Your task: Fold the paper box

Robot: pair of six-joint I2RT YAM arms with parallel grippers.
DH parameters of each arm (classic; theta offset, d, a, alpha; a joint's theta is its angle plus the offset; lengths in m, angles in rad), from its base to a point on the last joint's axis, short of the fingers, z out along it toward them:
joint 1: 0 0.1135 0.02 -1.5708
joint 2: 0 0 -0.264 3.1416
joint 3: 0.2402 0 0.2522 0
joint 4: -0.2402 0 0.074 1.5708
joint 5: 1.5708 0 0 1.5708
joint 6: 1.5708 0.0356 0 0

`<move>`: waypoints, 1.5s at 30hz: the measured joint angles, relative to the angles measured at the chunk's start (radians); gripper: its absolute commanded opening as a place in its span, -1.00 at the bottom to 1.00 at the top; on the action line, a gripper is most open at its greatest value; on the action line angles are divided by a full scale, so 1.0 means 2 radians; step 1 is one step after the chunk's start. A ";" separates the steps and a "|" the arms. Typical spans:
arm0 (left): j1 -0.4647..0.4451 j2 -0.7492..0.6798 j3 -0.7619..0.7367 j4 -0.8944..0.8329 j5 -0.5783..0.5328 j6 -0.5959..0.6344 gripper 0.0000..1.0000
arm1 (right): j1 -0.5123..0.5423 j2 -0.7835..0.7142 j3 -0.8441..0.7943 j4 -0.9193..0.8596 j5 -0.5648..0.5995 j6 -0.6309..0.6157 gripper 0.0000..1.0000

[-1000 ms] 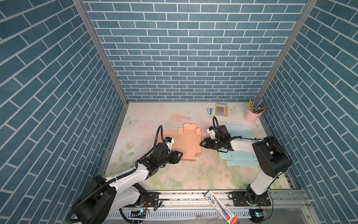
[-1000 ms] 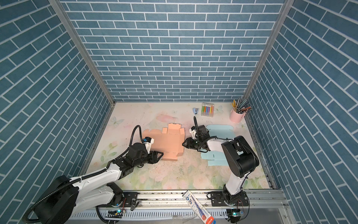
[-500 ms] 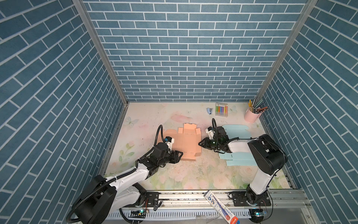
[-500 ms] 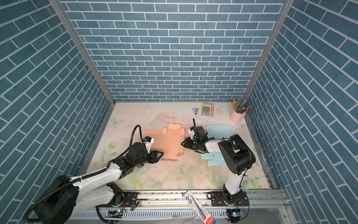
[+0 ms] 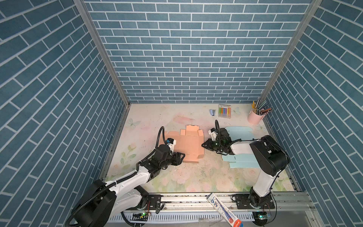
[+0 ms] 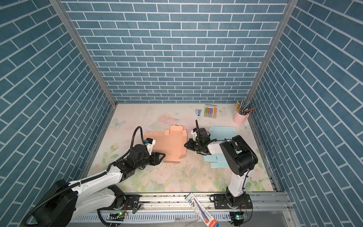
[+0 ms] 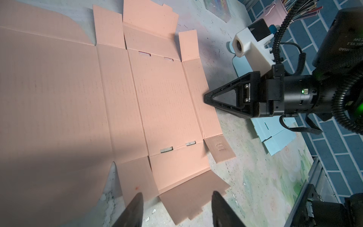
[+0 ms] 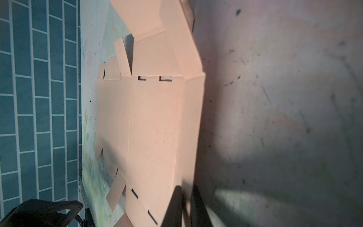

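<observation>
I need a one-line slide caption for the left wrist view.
Left gripper open before the flat peach box; right gripper pinching its side edge.

The flower-printed tabletop (image 5: 176, 176) carries a flat peach box blank (image 5: 188, 143), with pale blue blanks (image 5: 243, 163) just right of it and a stapler (image 5: 212, 112), marker pack (image 5: 224, 111) and pink pencil cup (image 5: 255, 118) behind it to the right.

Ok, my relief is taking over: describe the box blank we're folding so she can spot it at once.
Start at the middle of the floral tabletop, between the left gripper and the right gripper. The peach cardboard box blank lies there opened out, flaps spread. The light blue blanks to its right are similar, but this sheet is peach and both grippers point at it.
</observation>
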 measured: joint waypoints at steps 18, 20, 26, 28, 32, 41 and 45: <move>0.013 -0.018 0.001 -0.019 -0.012 0.010 0.10 | -0.038 -0.046 0.024 -0.204 -0.020 -0.166 -0.53; 0.013 -0.018 0.001 -0.019 -0.012 0.011 0.11 | -0.040 -0.046 0.016 -0.192 -0.029 -0.158 -0.48; 0.013 -0.014 0.006 -0.019 -0.012 0.015 0.11 | -0.041 -0.047 -0.011 -0.130 -0.058 -0.125 -0.42; 0.013 -0.009 0.007 -0.019 -0.012 0.015 0.11 | -0.041 -0.047 -0.020 -0.112 -0.064 -0.115 -0.44; 0.013 0.000 0.007 -0.014 -0.010 0.015 0.10 | -0.041 -0.047 -0.032 -0.086 -0.069 -0.100 -0.52; 0.013 0.025 0.002 0.007 -0.003 0.014 0.04 | -0.038 -0.043 -0.035 -0.073 -0.070 -0.083 -0.91; 0.013 0.021 0.002 0.007 -0.001 0.010 -0.58 | -0.035 -0.049 -0.030 -0.088 -0.063 -0.089 -0.99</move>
